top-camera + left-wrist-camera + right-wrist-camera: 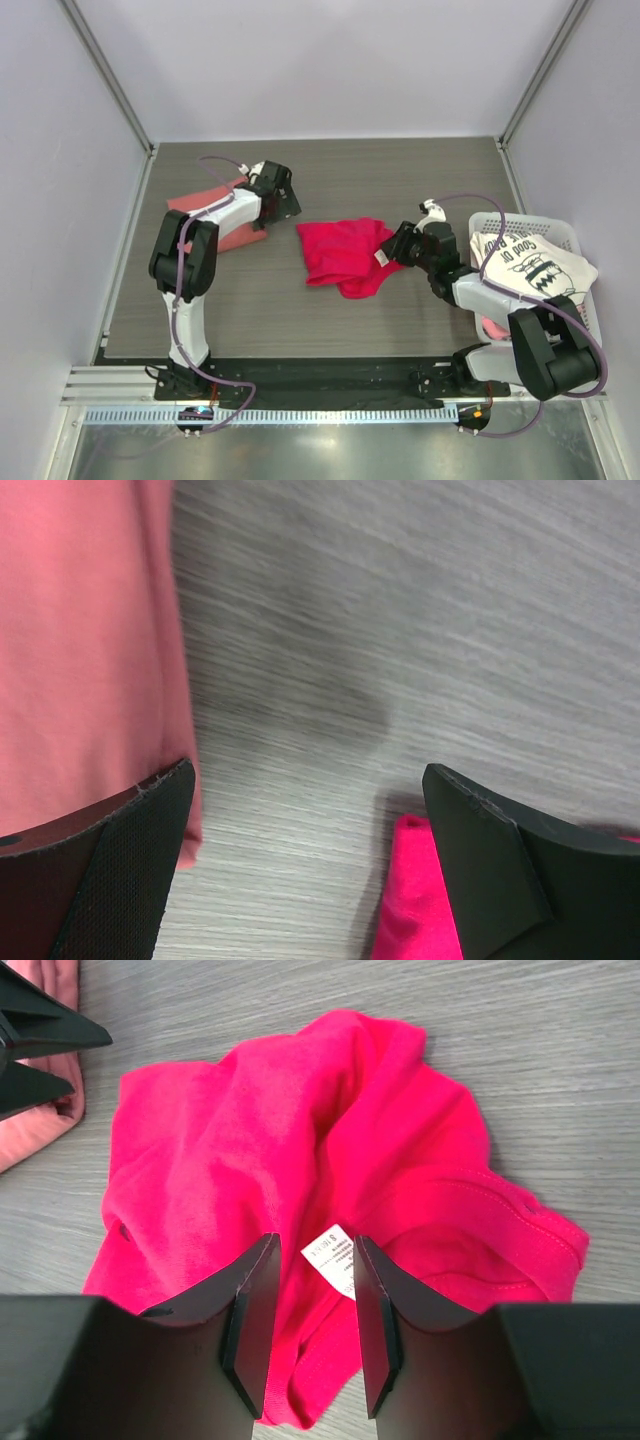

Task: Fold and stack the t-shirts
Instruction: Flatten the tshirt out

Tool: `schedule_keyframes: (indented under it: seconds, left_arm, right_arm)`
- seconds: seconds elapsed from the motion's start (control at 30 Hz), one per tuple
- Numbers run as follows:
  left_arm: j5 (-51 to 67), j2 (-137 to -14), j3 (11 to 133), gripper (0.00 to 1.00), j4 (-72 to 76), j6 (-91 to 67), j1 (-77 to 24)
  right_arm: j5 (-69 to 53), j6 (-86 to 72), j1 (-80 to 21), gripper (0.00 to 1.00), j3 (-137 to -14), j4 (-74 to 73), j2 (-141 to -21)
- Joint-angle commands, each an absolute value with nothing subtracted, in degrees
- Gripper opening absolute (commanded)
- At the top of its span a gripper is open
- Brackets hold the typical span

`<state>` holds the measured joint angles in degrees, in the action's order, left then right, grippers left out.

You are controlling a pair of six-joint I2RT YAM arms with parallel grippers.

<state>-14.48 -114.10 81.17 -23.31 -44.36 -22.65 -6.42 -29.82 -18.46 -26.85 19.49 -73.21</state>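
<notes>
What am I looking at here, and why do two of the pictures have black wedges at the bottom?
Two robot arms bolted to a table. One camera looks down from above. The other two sit on the wrists, so the black wedges are each pincer's own fingers. The left pincer stands wide open, empty, between a salmon-pink shirt and a crumpled crimson shirt. The right pincer straddles that shirt's white tag; whether it grips yet is unclear. A white printed shirt lies over a basket.
</notes>
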Motion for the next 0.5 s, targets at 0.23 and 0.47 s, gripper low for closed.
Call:
schedule_keyframes:
  seconds: [0.23, 0.47]
  left_arm:
    - [-13.18, -118.39, 83.06, 0.96, -29.96, -44.56, -20.57]
    - [-20.56, -113.39, 75.97, 0.96, -33.67, -47.02, -15.49]
  right_arm:
    - [-3.78, -28.3, -18.9, 0.41, -24.96, 27.07, -73.47]
    - [-3.87, -28.21, -18.9, 0.41, -25.22, 27.16, -73.83]
